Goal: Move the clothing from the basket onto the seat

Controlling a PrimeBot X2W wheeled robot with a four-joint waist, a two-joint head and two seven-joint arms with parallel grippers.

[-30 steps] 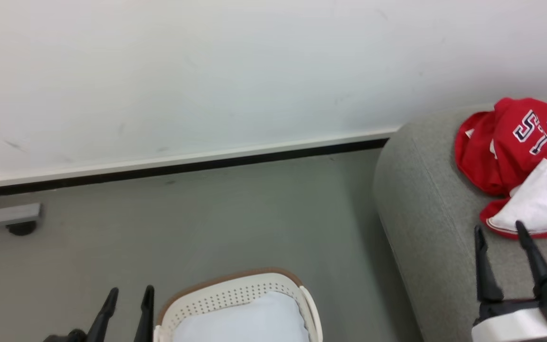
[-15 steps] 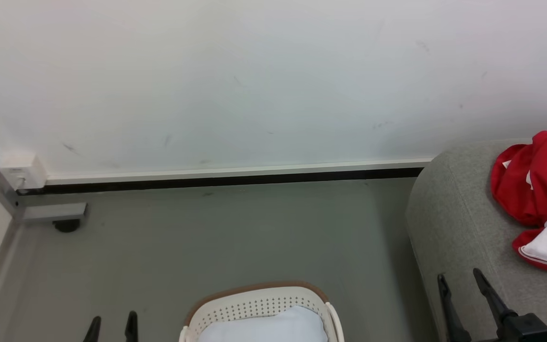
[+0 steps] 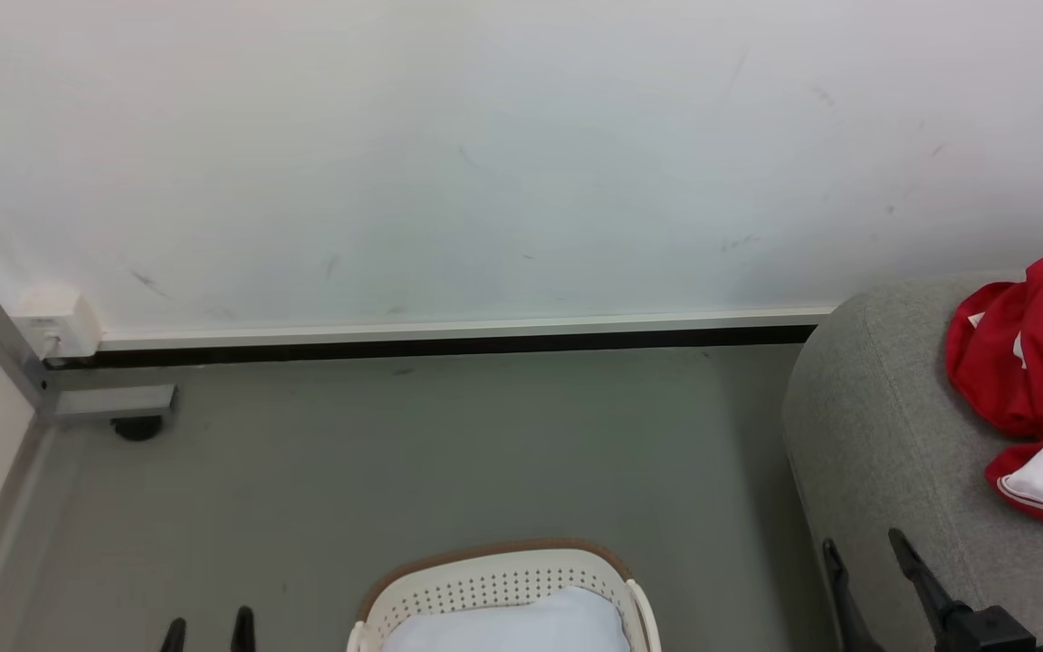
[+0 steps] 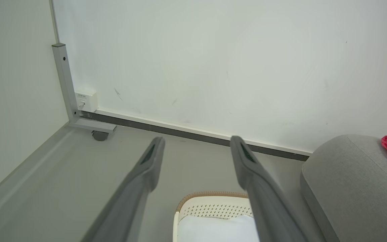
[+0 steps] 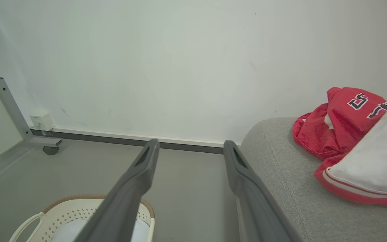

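Red jerseys (image 3: 1024,362) with white trim and dark lettering lie crumpled on the grey seat (image 3: 884,435) at the right; the right wrist view shows the jerseys (image 5: 341,124) and the seat (image 5: 281,161) too. The white basket (image 3: 503,580) with a brown rim stands on the floor at the bottom centre, and a pale white-blue cloth (image 3: 521,627) lies in it. My left gripper (image 3: 206,627) is open, low and left of the basket. My right gripper (image 3: 867,554) is open over the seat's front left edge, holding nothing. In the left wrist view the basket (image 4: 213,208) sits below the open fingers.
A white wall with a dark skirting line (image 3: 449,344) runs behind the grey floor. A metal frame post with a castor (image 3: 137,426) and a small white box (image 3: 55,326) stand at the left corner. Open floor lies between basket and wall.
The head camera has turned left and tilted, shifting the seat and jerseys toward the right edge. Both grippers have sunk lower in the picture; the right one has pulled back from the jerseys.
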